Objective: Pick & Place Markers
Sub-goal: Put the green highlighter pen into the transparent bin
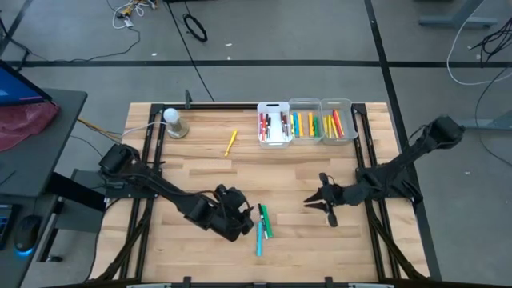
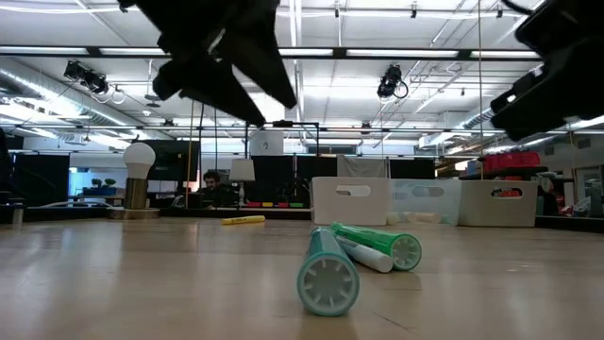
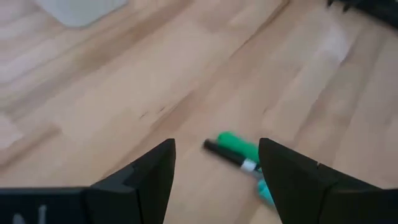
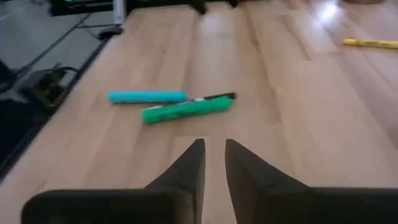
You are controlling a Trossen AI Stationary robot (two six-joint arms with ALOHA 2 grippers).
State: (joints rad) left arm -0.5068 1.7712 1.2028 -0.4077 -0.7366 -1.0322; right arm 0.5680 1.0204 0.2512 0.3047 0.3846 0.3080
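- Nearest the low camera lies the cyan plastic marker (image 2: 327,274), end-on at lower centre, touching a white-barrelled pen (image 2: 366,255) and a green marker (image 2: 382,245): three loose pens in one cluster.
- Left gripper (image 1: 242,216), lower centre-left of the high view, hangs just beside that cluster with fingers spread wide and holding nothing. Risk, as I judge it: closing on touching pens could pinch two at once or roll one away.
- One yellow marker (image 1: 230,142) lies alone, upper centre, well apart.
- Three small rectangular plastic bins (image 1: 306,122) at upper centre-right hold sorted pens, too many to count.
- Right gripper (image 1: 318,202), centre-right, is empty, its fingers nearly together; both arms reaching for the cluster could collide.
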